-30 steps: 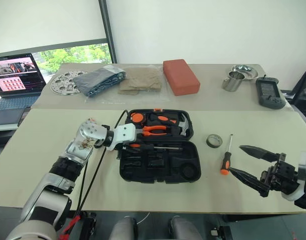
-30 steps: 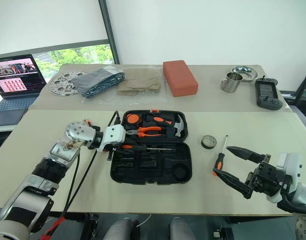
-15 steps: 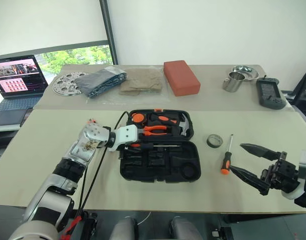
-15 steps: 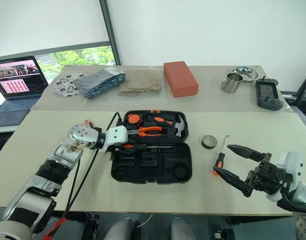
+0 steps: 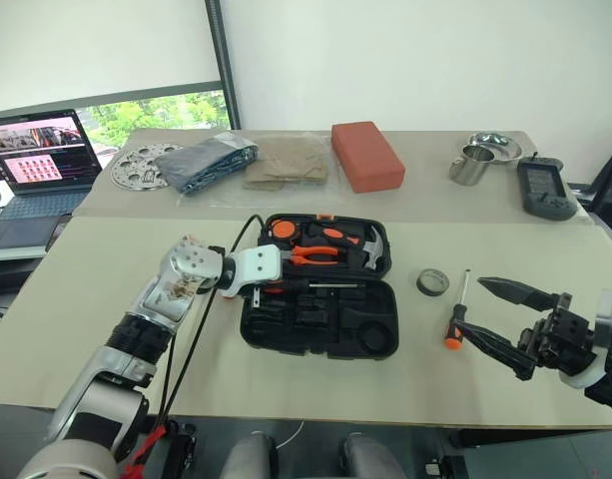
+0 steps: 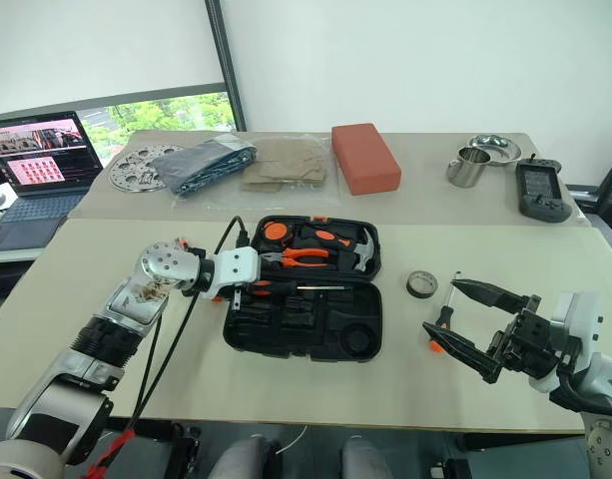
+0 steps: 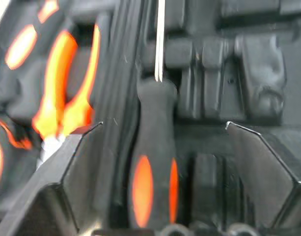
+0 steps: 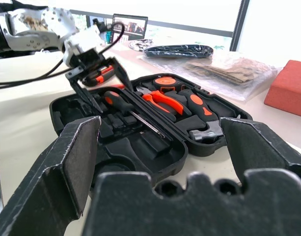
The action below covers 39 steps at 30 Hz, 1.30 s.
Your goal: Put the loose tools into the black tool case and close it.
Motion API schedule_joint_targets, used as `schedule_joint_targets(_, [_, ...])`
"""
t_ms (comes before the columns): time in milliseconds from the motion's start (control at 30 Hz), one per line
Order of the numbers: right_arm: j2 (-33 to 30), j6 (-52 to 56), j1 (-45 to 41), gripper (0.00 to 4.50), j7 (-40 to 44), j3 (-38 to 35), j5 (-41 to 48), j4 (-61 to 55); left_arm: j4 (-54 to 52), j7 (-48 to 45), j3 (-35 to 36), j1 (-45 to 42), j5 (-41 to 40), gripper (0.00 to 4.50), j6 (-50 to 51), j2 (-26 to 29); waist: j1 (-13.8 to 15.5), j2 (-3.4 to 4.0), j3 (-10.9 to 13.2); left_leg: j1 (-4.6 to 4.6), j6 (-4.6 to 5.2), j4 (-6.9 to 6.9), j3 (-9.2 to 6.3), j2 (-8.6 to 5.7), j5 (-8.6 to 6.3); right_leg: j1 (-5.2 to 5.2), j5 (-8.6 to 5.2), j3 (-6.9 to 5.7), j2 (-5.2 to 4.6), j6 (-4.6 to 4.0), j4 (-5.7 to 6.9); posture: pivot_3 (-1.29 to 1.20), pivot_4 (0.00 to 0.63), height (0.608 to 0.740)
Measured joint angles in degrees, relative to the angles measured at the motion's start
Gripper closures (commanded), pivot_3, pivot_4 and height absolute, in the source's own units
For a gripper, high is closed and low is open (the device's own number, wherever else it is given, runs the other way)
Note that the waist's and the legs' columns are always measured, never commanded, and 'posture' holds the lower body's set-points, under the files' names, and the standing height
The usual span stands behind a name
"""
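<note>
Left hand (image 8: 94,66) (fingers apart) straddles screwdriver (image 8: 122,105) lying lengthwise in the case (image 5: 380,304), shaft rightward.

No text or label can be read

A red-orange block (image 5: 367,156), bagged cloths (image 5: 248,162), a perforated metal disc (image 5: 143,165), steel cups (image 5: 480,157) and a black handheld device (image 5: 543,188) are lying on the far desk (image 5: 425,195); a laptop (image 5: 31,172) is glowing beside it.
</note>
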Motion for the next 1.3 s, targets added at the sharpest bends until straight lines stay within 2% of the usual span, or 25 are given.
schedule_joint_targets(133, [0.02, 0.21, 0.89, 0.00, -0.73, -0.19, 0.38, -0.57, -3.73, 4.40, 4.82, -0.51, -0.84, 0.41, 3.00, 0.37, -0.18, -0.01, 0.00, 0.03, 0.01, -0.01, -0.02, 0.02, 0.00, 0.01, -0.01, 0.01, 0.02, 0.01, 0.02, 0.00, 0.150, 0.740])
schedule_joint_targets(233, [0.09, 0.20, 1.64, 0.00, -0.75, -0.26, 0.45, -0.66, -5.16, 9.53, 9.53, -0.06, -3.77, 1.17, 7.54, -3.25, -0.09, -0.01, 0.00, 0.03, 0.01, 0.03, -0.03, 0.01, 0.00, 0.02, -0.02, 0.01, -0.01, 0.03, 0.03, 0.00, 0.150, 0.740])
schedule_joint_targets(300, [0.15, 0.19, 1.56, 0.00, -0.78, -0.25, 0.46, -0.66, -6.25, 13.57, 12.11, 2.37, -7.02, 1.88, 11.72, -7.49, -0.07, 0.00, 0.00, 0.02, 0.02, 0.04, -0.04, -0.02, -0.01, 0.05, -0.01, 0.01, -0.03, 0.03, 0.00, 0.00, 0.150, 0.740])
schedule_joint_targets(500, [0.20, 0.16, 1.97, 0.00, -0.66, -0.42, 0.49, -0.66, -7.72, 19.61, 12.49, 12.44, -11.52, 4.25, 19.52, -14.90, -0.15, -0.05, 0.03, 0.02, 0.03, 0.06, -0.13, -0.01, -0.02, 0.03, 0.02, 0.01, 0.00, -0.02, 0.04, 0.00, 0.150, 0.740])
schedule_joint_targets(533, [0.20, 0.15, 1.98, 0.00, -0.65, -0.43, 0.49, -0.66, -7.87, 20.42, 12.38, 13.31, -11.86, 4.47, 19.67, -15.59, -0.12, -0.08, 0.05, 0.03, 0.03, 0.06, -0.13, -0.02, -0.02, 0.04, 0.02, 0.01, 0.00, -0.02, 0.05, 0.00, 0.150, 0.740])
schedule_joint_targets(800, [0.19, 0.15, 2.37, 0.00, -0.57, -1.17, 0.92, -0.66, -9.09, 25.15, 10.19, 14.82, -11.73, 4.47, 20.33, -17.79, -0.17, -0.13, 0.08, 0.04, 0.03, 0.04, -0.15, -0.05, -0.02, 0.06, 0.02, 0.04, -0.02, -0.02, 0.03, 0.00, 0.150, 0.740])
schedule_joint_targets(1200, [0.18, 0.15, 4.01, 0.00, 0.01, -2.56, 0.96, -0.66, -12.26, 25.93, 4.18, 14.70, -7.94, 4.47, 23.03, -13.98, -0.30, 0.02, -0.03, 0.10, 0.03, 0.03, -0.15, -0.05, -0.02, 0.15, 0.00, 0.06, -0.02, 0.01, 0.01, 0.00, 0.150, 0.740])
schedule_joint_targets(1300, [0.18, 0.15, 4.19, 0.00, 0.11, -2.58, 0.95, -0.66, -12.53, 26.81, 3.28, 14.70, -7.35, 4.47, 23.37, -14.04, -0.30, 0.05, -0.07, 0.11, 0.03, 0.02, -0.15, -0.05, -0.02, 0.23, -0.15, 0.06, -0.02, 0.25, 0.01, 0.00, 0.150, 0.740])
